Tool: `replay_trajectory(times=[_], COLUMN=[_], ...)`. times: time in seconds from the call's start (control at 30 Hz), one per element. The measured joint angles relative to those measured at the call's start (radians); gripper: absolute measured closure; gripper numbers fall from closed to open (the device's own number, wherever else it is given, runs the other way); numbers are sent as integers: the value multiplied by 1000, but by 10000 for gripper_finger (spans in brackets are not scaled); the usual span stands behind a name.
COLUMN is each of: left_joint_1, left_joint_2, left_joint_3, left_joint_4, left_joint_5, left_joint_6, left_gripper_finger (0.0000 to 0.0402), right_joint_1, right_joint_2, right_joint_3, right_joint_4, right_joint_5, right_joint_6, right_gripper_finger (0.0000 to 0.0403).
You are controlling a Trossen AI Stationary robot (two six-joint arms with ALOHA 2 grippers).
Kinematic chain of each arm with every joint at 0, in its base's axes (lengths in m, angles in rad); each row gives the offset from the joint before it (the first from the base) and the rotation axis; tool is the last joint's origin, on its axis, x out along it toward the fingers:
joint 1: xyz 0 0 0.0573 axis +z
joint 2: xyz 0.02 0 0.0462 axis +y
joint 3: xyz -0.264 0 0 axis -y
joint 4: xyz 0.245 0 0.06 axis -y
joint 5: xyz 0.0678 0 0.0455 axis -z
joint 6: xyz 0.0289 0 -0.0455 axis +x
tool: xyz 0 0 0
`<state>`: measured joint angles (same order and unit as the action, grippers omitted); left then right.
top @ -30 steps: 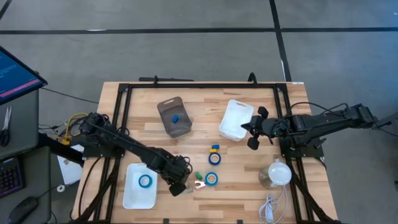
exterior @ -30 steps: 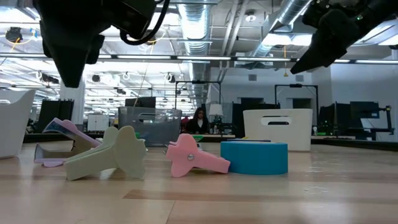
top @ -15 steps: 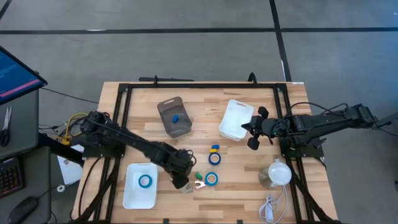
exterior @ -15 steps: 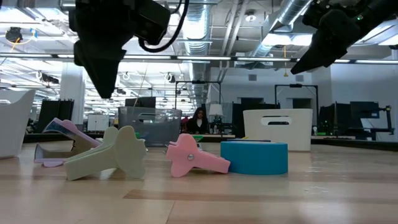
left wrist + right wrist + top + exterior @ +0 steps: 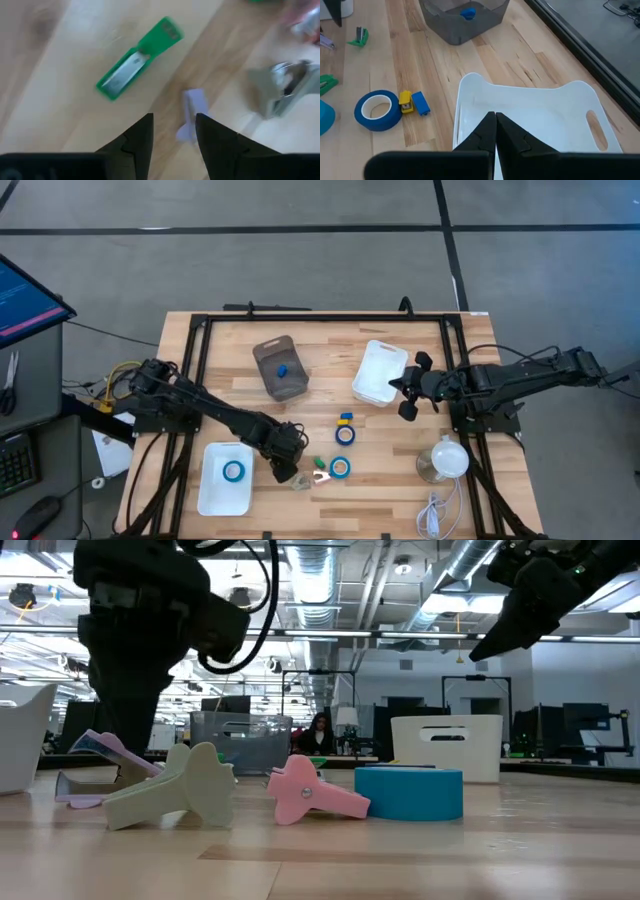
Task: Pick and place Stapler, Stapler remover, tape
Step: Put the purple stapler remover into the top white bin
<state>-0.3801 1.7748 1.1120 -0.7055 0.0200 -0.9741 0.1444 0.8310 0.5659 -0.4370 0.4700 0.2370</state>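
From above, the left gripper [image 5: 287,470] hangs beside the white tray [image 5: 212,498] holding one tape [image 5: 233,471]; two more rolls [image 5: 344,434] lie mid-table. At table height, a pale remover [image 5: 180,790] and a pink one [image 5: 305,790] front a blue roll. The left wrist shows jaws parted, empty, above what may be a lilac stapler [image 5: 192,112], beside a green one [image 5: 137,57]. The right gripper [image 5: 495,120], jaws closed, hovers over a white bin [image 5: 530,112].

The high view looks straight down on the whole table [image 5: 400,350] from far above, while the low view sits at tabletop height, close behind a tape roll [image 5: 408,792]. Each wrist view looks past its own fingers at close range; the right one shares the white bin [image 5: 530,120] with the high view.
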Motion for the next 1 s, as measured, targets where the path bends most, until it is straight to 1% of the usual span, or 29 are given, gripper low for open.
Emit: replay_trajectory(times=[0.2, 0.47, 0.87, 1.0], left_joint_1=[0, 0, 0, 0], left_joint_2=[-1, 0, 0, 0], left_joint_3=[-59, -91, -127, -127], left_joint_4=[145, 155, 178, 180], left_joint_5=[44, 53, 141, 143], left_joint_6=[-2, -31, -105, -105], left_gripper_finger=[270, 270, 270, 271], right_joint_1=[0, -1, -1, -1], right_joint_2=[0, 0, 0, 0], right_joint_3=[0, 0, 0, 0], right_joint_4=[0, 0, 0, 0], right_joint_5=[0, 2, 2, 2], right_joint_6=[0, 0, 0, 0], right_gripper_finger=[403, 403, 403, 403])
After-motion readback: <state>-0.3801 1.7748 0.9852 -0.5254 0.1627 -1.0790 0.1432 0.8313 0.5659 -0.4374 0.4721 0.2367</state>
